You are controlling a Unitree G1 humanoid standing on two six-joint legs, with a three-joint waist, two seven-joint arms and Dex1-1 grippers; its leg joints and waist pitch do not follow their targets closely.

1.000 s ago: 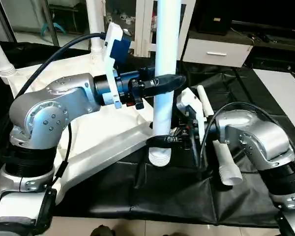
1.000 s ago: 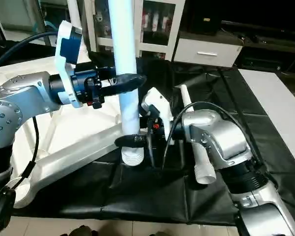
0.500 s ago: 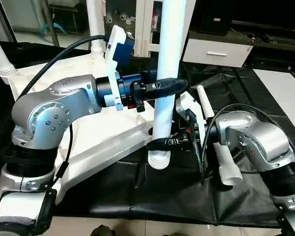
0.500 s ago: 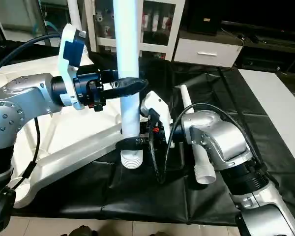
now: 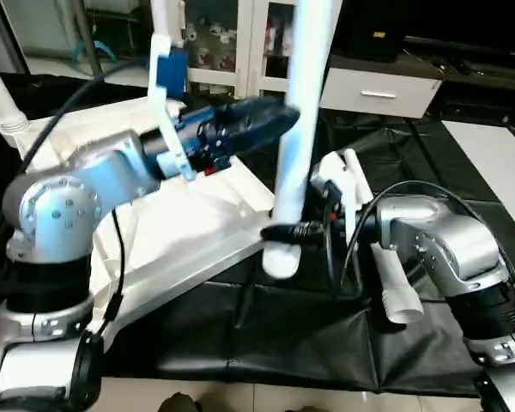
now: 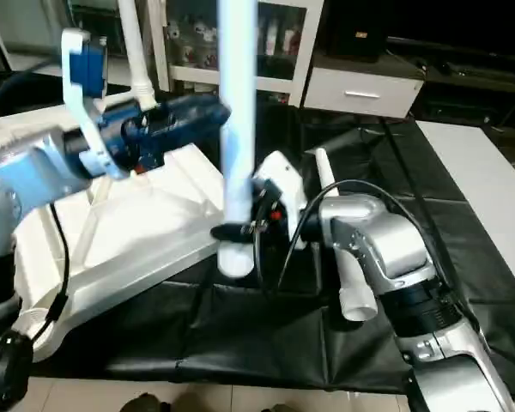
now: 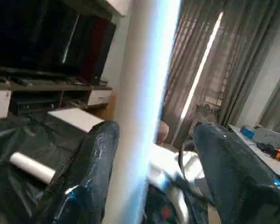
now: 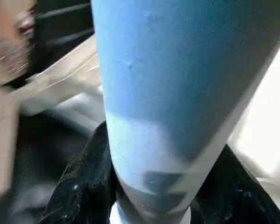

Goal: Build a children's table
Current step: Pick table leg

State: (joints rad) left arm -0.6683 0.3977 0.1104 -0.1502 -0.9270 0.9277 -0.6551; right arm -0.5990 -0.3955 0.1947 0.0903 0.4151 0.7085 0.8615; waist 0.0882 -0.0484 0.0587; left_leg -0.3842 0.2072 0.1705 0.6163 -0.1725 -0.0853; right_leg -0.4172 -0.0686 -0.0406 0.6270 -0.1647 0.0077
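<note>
A work surface under a black cover [image 5: 326, 335] fills the lower and right parts of the head views, its sheet creased. On it at the left lies the large white tabletop [image 5: 180, 249], ribbed underside up, reaching past the frame's left edge. A loose white tapered leg [image 5: 386, 279] lies on the cover right of centre.

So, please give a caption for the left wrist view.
Open left gripper around the upright white leg.
</note>
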